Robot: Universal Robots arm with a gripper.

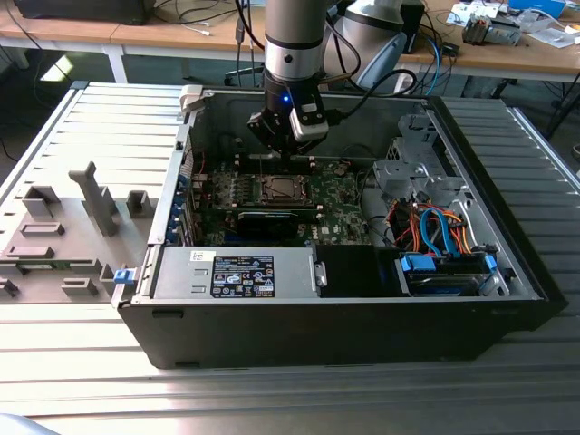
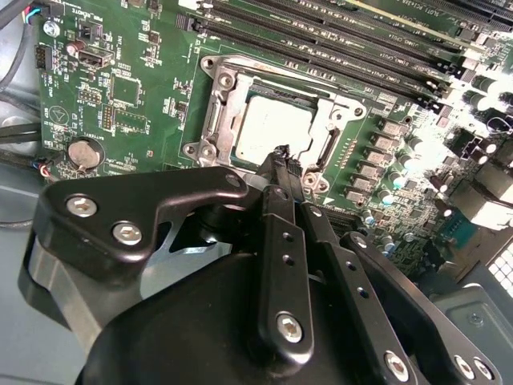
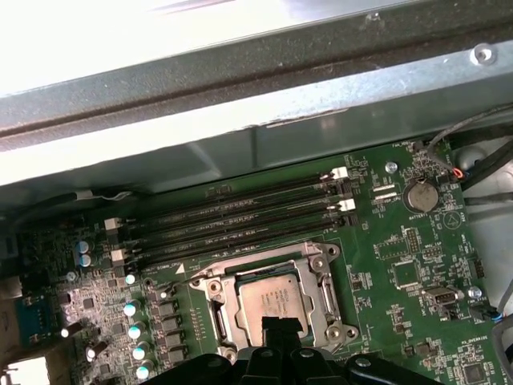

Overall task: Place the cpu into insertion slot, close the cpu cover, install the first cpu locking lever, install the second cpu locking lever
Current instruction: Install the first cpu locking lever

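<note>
Second wrist view — hand [image 2: 282, 156] pressed together, empty, above cpu [image 2: 272, 131] seated in insertion slot [image 2: 218, 112].

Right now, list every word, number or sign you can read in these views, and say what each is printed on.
No text is legible.
Black label on the power supply: white print, too small to read.
Top of the cpu: faint marking, blurred.
Motherboard: white lettering and a triangle sign, too small to read.
</note>
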